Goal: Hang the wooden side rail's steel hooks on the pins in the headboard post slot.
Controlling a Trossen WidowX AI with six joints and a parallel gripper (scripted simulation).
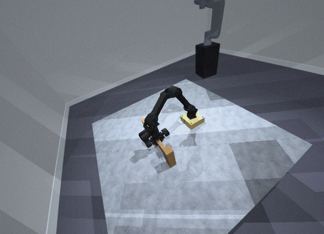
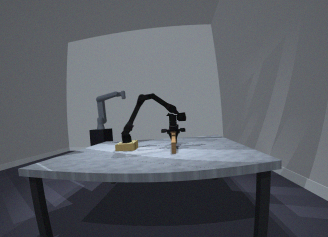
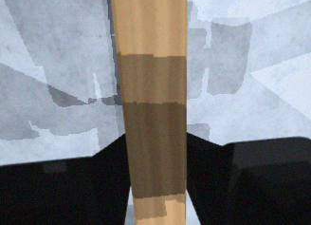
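The long wooden rail (image 1: 160, 144) (image 3: 152, 25) runs under my gripper, and its far end shows beyond the arm in the top view. My gripper (image 1: 156, 141) (image 2: 173, 137) (image 3: 151, 133) points down and is shut on the rail, one black finger at each side of it in the wrist view. A taller wooden block (image 1: 171, 158) (image 2: 173, 147) stands at the near end of the rail, in line with it. I cannot tell whether it is the post or the rail's own end. The hooks, slot and pins cannot be made out. Whether the far end touches the table is unclear.
The arm's yellow base block (image 1: 191, 124) (image 2: 124, 146) stands on the pale table (image 1: 209, 197) (image 2: 148, 176), to the right of the rail in the top view. A grey arm (image 1: 218, 16) (image 2: 101, 108) stands on a black pedestal (image 1: 206, 61) (image 2: 100, 136) behind the table.
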